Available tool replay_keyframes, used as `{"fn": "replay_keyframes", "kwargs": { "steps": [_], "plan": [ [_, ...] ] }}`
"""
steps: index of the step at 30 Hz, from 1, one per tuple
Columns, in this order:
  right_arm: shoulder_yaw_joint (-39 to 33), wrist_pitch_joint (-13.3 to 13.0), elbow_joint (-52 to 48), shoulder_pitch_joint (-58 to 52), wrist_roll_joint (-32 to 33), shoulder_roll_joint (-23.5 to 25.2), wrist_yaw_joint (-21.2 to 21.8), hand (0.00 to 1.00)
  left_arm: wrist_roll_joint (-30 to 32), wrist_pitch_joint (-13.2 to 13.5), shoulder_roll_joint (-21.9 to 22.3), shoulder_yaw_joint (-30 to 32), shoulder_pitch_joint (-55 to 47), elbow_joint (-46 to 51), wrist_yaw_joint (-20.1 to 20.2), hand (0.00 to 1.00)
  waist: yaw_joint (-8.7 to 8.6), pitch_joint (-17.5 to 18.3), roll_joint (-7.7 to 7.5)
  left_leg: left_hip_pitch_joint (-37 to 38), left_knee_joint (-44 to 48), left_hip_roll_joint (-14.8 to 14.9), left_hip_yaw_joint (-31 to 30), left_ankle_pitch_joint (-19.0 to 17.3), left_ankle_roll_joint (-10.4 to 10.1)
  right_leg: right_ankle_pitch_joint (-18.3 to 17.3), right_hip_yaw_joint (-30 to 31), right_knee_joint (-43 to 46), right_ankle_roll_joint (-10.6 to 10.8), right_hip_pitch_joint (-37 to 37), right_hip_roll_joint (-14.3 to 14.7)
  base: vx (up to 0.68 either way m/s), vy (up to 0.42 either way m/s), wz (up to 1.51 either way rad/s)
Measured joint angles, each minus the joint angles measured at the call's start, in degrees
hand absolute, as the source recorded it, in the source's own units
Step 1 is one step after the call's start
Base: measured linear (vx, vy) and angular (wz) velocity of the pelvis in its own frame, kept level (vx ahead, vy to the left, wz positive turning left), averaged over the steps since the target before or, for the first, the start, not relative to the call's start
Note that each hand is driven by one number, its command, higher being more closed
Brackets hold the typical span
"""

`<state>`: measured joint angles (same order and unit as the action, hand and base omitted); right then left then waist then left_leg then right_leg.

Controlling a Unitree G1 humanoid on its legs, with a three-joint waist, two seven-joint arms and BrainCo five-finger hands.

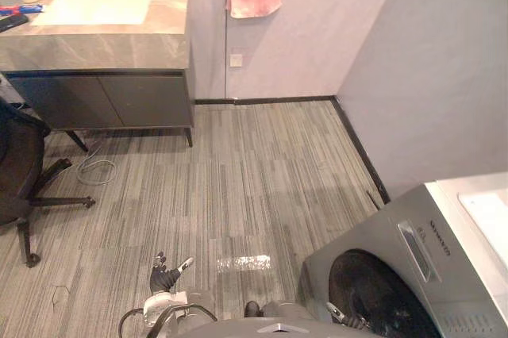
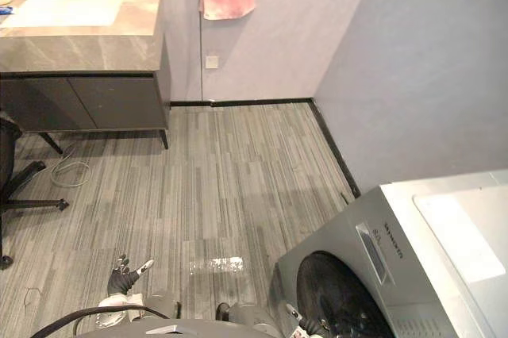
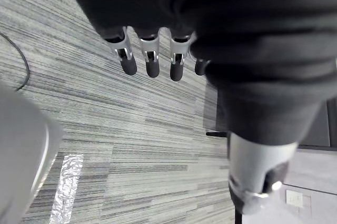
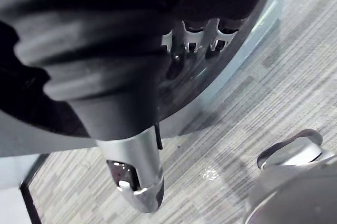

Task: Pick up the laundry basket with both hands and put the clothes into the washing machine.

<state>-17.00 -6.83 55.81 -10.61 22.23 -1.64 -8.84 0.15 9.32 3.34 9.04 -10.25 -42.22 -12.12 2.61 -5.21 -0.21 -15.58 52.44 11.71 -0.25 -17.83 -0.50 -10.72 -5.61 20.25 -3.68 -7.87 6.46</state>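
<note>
left hand (image 1: 165,277) hangs low at the robot's side, fingers (image 3: 150,62) straight; right hand (image 4: 134,161) equally relaxed, thumb apart, both empty.

My left hand (image 3: 178,56) is hanging above the floor (image 3: 131,129), holding nothing. Its fingers (image 3: 151,65) are pointing out straight in a row, and the thumb (image 3: 258,176) is sticking out apart from them. A bright glare (image 3: 66,182) is shining on the grey striped planks. Past the thumb, a wall socket (image 3: 294,199) is showing, near a dark cabinet (image 3: 327,129).
</note>
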Motion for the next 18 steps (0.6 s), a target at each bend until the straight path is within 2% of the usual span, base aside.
{"fn": "replay_keyframes", "kwargs": {
  "steps": [1,2,3,4,5,6,7,8,9,14,16,18],
  "plan": [
    [0.0,0.0,-0.4,-0.1,0.0,0.1,0.0,0.00,0.0,0.0,0.0,-0.4,0.1,-0.1,0.1,0.00,-0.50,0.0,-0.03,0.1,-3.0,1.9,4.3,0.0,-0.2,0.0,-1.6,-0.9,0.0,0.4,-0.7,0.00,-0.077,0.87],
    [-0.1,0.1,-0.4,-0.1,0.0,0.1,0.0,0.00,0.1,0.0,0.1,-0.5,0.1,-0.1,0.2,0.00,-0.78,0.0,-0.07,0.7,-5.6,2.6,6.8,0.0,-0.3,0.0,-2.7,-1.3,0.0,0.8,-1.4,0.00,-0.046,1.04],
    [-0.3,0.3,-0.4,-0.3,-0.1,0.1,0.0,0.00,0.1,0.0,0.0,-0.6,0.2,-0.6,0.3,0.00,-0.95,-0.2,-0.13,2.2,-12.2,3.1,11.3,0.3,-0.8,0.0,-4.5,-1.8,0.0,1.4,-2.9,-0.01,0.021,1.17],
    [-1.5,0.6,-0.3,-0.3,-0.2,0.2,0.1,0.00,0.2,0.1,-0.1,-0.3,0.6,-1.9,0.4,0.00,-0.80,-0.5,-0.44,4.8,-22.2,1.2,13.5,1.5,-2.9,0.0,-6.3,-2.0,0.5,1.9,-4.9,-0.01,0.051,1.09],
    [-1.9,0.6,-0.2,-0.3,-0.3,0.2,0.1,0.00,0.2,0.1,-0.1,-0.2,0.6,-2.3,0.4,0.00,-0.76,-0.4,-0.17,5.7,-26.3,0.2,13.5,2.7,-3.3,-0.1,-6.5,-2.0,0.9,1.9,-5.4,-0.03,0.099,0.73],
    [-3.0,0.6,0.0,-0.2,-0.8,0.0,0.1,0.00,0.3,0.2,-0.2,0.0,0.5,-3.2,0.5,0.00,-0.09,-0.3,0.50,7.2,-32.3,-1.7,12.7,7.3,-3.9,-0.4,-6.7,-1.6,1.8,1.8,-6.2,-0.02,0.126,0.27],
    [-3.2,0.8,0.4,0.1,-1.9,0.1,0.1,0.00,0.4,0.3,-0.5,0.6,0.6,-4.1,0.5,0.00,0.29,-0.2,0.28,8.2,-34.4,-3.2,12.8,8.7,-3.3,-0.2,-6.3,-1.7,2.7,1.8,-7.2,-0.02,0.134,0.15],
    [-3.3,0.8,0.4,0.1,-2.3,0.1,0.1,0.00,0.5,0.3,-0.7,1.0,0.4,-4.7,0.5,0.00,0.31,-0.1,0.17,8.6,-35.6,-3.8,12.9,9.1,-3.0,0.1,-6.3,-2.3,3.2,2.0,-7.6,-0.01,0.149,0.07],
    [-3.4,0.8,0.5,0.1,-2.4,0.1,0.1,0.00,0.7,0.2,-1.0,1.6,0.2,-5.9,0.5,0.00,0.38,0.2,0.77,8.5,-36.3,-4.7,13.0,9.5,-2.4,0.9,-6.2,-3.4,3.8,2.2,-8.2,0.00,0.154,0.08],
    [-3.2,1.1,0.5,0.2,-4.3,0.3,0.0,0.00,0.6,0.4,-1.2,2.8,0.3,-6.4,1.4,0.00,1.05,0.6,-0.11,8.5,-36.6,-5.8,15.0,9.1,-0.9,3.2,-3.6,-5.7,4.9,2.1,-8.7,-0.01,0.135,-0.17],
    [-2.8,1.1,0.4,0.0,-4.7,0.5,0.0,0.00,0.6,0.3,-1.1,3.2,0.3,-6.9,1.9,0.00,0.69,1.2,-0.48,9.0,-36.5,-6.2,15.8,8.2,-0.8,3.0,-2.9,-5.2,5.4,2.0,-9.3,0.00,0.081,-0.18],
    [-2.8,1.6,-0.5,-1.0,-4.7,0.9,0.1,0.00,0.6,0.3,-1.5,3.2,0.3,-6.8,2.6,0.00,0.70,1.3,-1.29,10.0,-35.5,-7.6,15.8,6.3,-0.4,-0.8,-2.6,-0.4,7.0,1.0,-11.3,0.02,0.070,0.02]
  ]
}}
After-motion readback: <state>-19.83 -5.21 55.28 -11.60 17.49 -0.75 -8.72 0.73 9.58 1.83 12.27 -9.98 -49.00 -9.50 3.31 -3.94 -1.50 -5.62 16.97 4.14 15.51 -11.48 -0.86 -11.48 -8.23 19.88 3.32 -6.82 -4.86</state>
